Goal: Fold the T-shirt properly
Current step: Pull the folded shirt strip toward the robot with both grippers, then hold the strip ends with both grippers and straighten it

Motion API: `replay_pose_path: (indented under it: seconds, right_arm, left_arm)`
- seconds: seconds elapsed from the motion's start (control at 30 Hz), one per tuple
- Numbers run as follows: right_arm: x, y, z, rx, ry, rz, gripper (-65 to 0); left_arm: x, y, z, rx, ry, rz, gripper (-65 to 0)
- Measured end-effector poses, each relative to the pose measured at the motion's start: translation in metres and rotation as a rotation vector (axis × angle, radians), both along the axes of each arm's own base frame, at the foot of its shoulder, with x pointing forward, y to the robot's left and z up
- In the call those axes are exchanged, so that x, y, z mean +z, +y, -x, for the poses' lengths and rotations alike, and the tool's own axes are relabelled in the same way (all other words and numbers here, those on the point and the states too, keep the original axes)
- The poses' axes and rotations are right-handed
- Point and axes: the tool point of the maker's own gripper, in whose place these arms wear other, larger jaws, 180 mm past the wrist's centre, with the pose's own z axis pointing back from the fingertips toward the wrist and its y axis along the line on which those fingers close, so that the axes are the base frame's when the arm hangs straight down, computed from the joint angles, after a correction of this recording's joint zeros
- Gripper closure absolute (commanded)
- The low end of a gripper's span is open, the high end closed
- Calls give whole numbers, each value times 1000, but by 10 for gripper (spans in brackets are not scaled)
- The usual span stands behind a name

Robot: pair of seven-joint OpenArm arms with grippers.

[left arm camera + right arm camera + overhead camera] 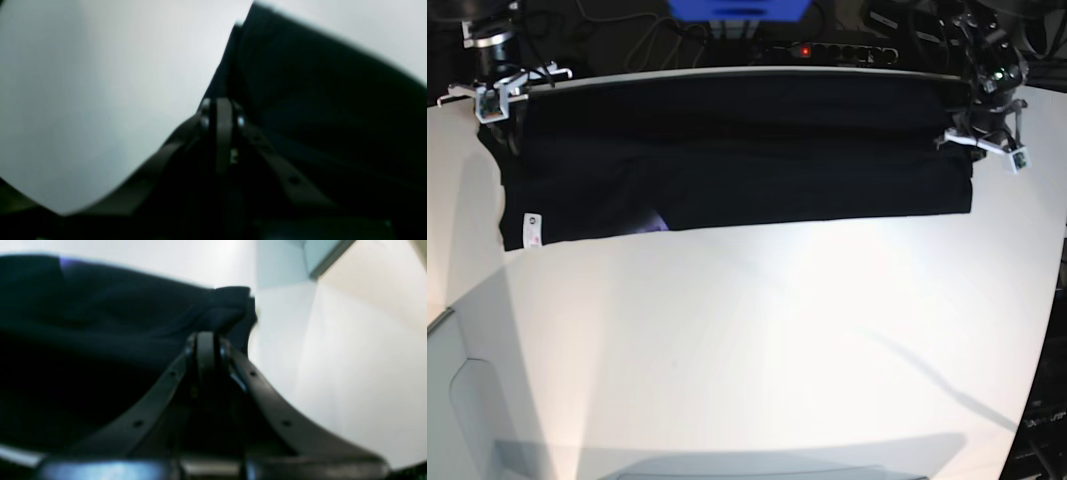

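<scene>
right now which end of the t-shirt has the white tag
The T-shirt end held by the right gripper; the white tag sits at its lower corner.

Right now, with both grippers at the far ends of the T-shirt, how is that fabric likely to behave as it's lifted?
Probably floppy: the T-shirt hangs in soft folds between the right gripper and the left gripper, sagging toward the white table. It looks light, since pinched corners alone seem to carry it. It likely needs both ends kept apart, or the middle will bunch.
</scene>
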Motion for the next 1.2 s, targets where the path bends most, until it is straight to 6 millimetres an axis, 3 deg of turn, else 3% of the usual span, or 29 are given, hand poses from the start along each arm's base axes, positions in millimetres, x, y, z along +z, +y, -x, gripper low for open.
replay_pose_path:
  seconds: [0.6, 0.67, 0.77, 0.9, 1.07, 1.2]
  right_arm:
    - [-42, -23, -44, -112, 99, -50, 0]
    - [-34, -20, -45, -100, 75, -59, 0]
    - [-3, -9, -45, -42, -69, -151, 0]
    - [7, 9, -42, 28, -128, -253, 0]
    - [11, 6, -45, 21, -147, -262, 0]
    - [29, -17, -41, -86, -254, -312, 0]
  left_arm:
    - [-6, -2, 7, 5, 16, 11, 0]
    - [-6, -3, 6, 5, 14, 11, 0]
    - [-6, -2, 6, 5, 14, 11, 0]
    - [-6, -2, 6, 5, 14, 11, 0]
    - [-6, -2, 6, 5, 14, 11, 0]
    - [-6, -3, 6, 5, 14, 12, 0]
